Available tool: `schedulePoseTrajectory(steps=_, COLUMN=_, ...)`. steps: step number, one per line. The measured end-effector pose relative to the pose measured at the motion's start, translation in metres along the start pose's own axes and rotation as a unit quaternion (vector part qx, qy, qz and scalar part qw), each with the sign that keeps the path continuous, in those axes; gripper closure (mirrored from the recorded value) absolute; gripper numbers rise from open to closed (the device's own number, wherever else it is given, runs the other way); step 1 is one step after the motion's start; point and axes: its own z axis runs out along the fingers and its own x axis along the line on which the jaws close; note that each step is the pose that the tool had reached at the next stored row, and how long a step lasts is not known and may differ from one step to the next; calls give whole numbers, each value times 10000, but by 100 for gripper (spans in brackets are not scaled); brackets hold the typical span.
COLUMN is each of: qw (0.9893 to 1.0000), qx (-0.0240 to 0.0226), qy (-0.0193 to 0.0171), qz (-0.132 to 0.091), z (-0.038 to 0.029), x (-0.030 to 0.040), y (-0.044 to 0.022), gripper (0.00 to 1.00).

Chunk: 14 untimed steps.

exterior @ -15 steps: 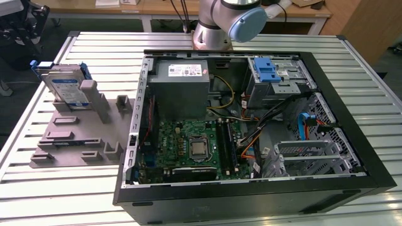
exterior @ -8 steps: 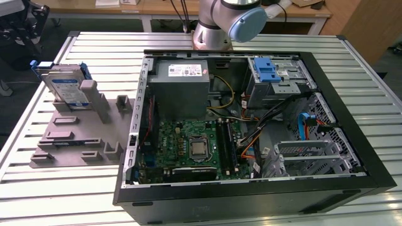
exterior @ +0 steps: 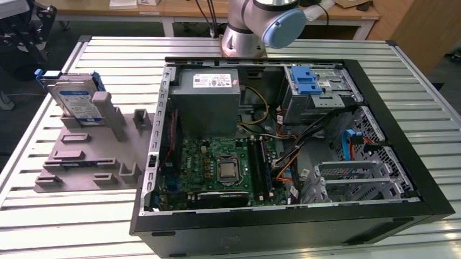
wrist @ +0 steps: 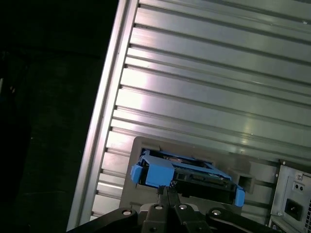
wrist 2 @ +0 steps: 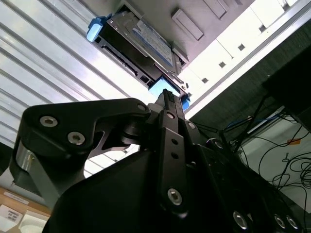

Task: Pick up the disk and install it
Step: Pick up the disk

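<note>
Black metal gripper point(wrist: 165, 190) points down over the silver, blue-framed rectangular disk point(exterior: 75, 102) standing at the exterior view's left, clear of it. I see its fingers together, holding nothing.

Open computer case point(exterior: 288, 229) lies on slatted table point(exterior: 65, 226) beside a grey, perhaps plastic, fixture point(exterior: 79, 155).

Silver rectangular disk point(exterior: 75, 102) with white-and-blue label, in blue plastic carrier: upright on edge in grey plastic fixture point(exterior: 86, 162), exterior view's left. Fixture on slatted aluminium table point(exterior: 65, 221), just beside open black computer case point(exterior: 288, 229). Inside case: grey metal box point(exterior: 209, 105) with white sticker, green motherboard point(exterior: 216, 167), blue plastic latch point(exterior: 306, 81) on silver bay. Grey robot arm base point(exterior: 249, 29) beyond case.
</note>
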Motion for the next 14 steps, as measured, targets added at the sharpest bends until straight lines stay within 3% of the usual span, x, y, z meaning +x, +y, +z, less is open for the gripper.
schedulePoseTrajectory(steps=14, qw=9998, qx=-2, qy=9, qz=-197, z=0, x=1, y=0, gripper=89)
